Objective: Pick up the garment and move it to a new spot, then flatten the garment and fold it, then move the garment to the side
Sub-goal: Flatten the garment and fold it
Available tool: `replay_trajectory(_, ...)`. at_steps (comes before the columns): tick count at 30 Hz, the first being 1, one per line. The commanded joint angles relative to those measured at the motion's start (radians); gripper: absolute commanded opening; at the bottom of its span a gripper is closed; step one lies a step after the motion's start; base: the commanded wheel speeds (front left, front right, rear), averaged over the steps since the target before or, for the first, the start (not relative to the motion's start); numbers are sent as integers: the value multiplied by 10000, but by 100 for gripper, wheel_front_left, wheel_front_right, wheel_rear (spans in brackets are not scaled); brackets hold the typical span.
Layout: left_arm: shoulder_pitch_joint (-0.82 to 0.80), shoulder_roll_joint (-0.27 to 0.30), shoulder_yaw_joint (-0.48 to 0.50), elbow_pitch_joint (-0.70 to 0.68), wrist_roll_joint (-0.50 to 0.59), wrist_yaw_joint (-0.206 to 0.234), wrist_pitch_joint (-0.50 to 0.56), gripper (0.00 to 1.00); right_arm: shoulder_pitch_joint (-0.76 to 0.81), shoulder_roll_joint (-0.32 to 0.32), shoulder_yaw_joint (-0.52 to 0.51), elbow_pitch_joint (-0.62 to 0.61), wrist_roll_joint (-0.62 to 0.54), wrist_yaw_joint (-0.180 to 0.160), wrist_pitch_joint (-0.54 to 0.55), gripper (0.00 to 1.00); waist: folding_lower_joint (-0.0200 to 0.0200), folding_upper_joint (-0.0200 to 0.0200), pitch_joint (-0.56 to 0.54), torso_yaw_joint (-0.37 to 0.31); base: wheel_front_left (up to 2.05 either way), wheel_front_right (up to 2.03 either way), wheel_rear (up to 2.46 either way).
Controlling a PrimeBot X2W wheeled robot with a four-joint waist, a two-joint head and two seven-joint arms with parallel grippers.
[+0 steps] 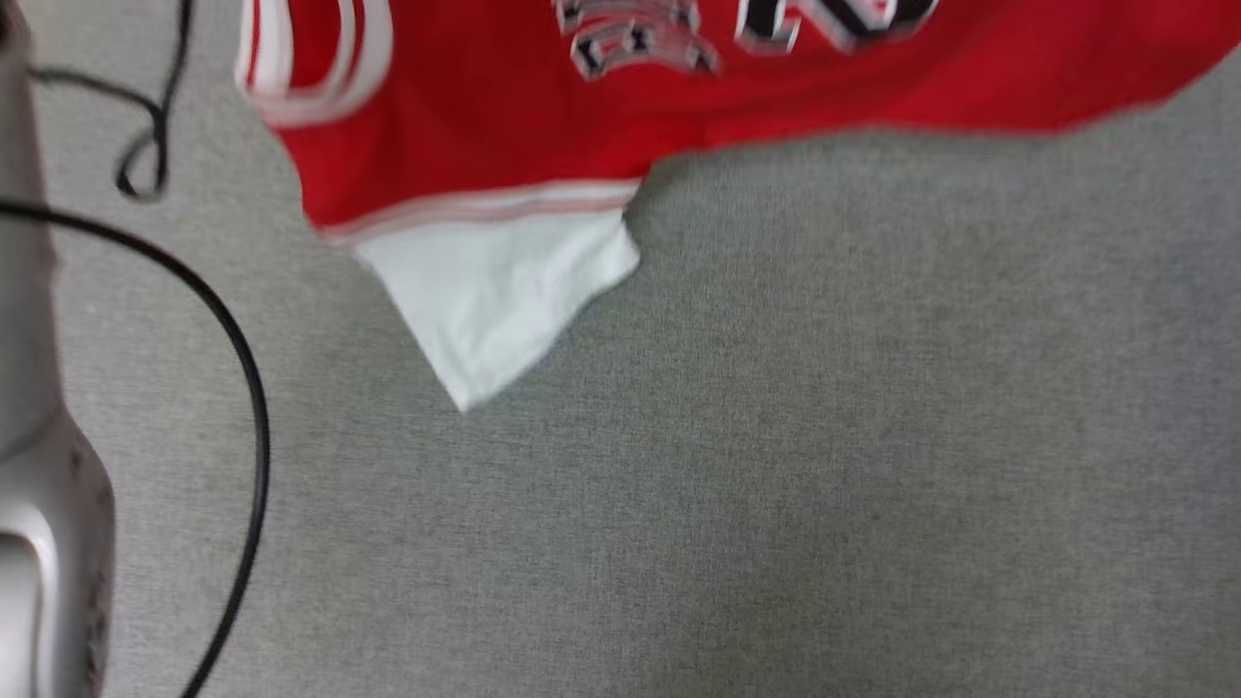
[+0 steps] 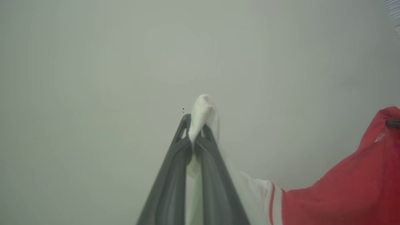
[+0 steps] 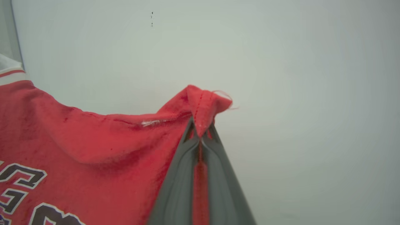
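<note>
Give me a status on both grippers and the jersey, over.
Left gripper shut on the jersey's white sleeve. Right gripper shut on its red corner. Jersey hangs spread between them. Black cable at left, clear of it.

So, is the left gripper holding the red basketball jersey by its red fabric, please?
No, the left gripper pinches the jersey's white sleeve panel.

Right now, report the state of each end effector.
Left end effector: closed on the jersey, at a white corner.
Right end effector: closed on the jersey, at a red corner.
</note>
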Motion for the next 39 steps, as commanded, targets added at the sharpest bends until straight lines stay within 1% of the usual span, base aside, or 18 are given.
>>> replay_trajectory(1, -703, 71, -51, 387, -48, -34, -87, 0, -692, 103, -13, 325, -147, -11, -101, 0, -2, -1, 761, -81, 0, 0, 0)
replay_trajectory(8, -3426, 150, -371, 1978, 12, -128, -584, 0, -3398, 260, 314, 1976, -682, -11, -610, 0, -2, -1, 1444, -117, 0, 0, 0)
replay_trajectory(10, -4060, 264, -377, 2393, -33, -146, -683, 0, -4133, 335, 384, 2513, -760, -11, -847, 0, -2, -1, 1572, -111, 0, 0, 0)
replay_trajectory(13, -4740, 398, -512, 2862, -49, -161, -818, 0, -4952, 472, 525, 3293, -788, -11, -1211, 0, -2, -1, 1707, -129, 0, 0, 0)
replay_trajectory(18, -5160, 689, -734, 3380, -203, -163, -1007, 0, -5704, 364, 1106, 4182, -696, -11, -1566, 0, -2, -1, 2052, -113, 0, 0, 0)
replay_trajectory(22, -4814, 804, -902, 3785, -351, -170, -1191, 0, -5735, 264, 1472, 4716, -492, -11, -1861, 0, -2, -1, 2348, -100, 0, 0, 0)
replay_trajectory(27, -4018, 941, -1028, 4107, -675, -170, -1587, 0, -4936, 128, 2066, 5056, -91, -11, -2246, 0, -2, -1, 2486, -116, 0, 0, 0)
replay_trajectory(32, -2439, 977, -966, 4101, -1032, -170, -1896, 0, -3698, -55, 2612, 5147, 450, -11, -2674, 0, -2, -1, 2274, -98, 0, 0, 0)
replay_trajectory(38, -171, 1038, -940, 3455, -1168, -43, -2117, 0, -1919, -406, 3185, 4843, 1071, -11, -3012, 0, -2, -1, 1775, -41, 0, 0, 0)
replay_trajectory(39, -171, 1038, -940, 3455, -1168, -43, -2117, 0, -1919, -406, 3185, 4843, 1071, -11, -3012, 0, -2, -1, 1775, -41, 0, 0, 0)
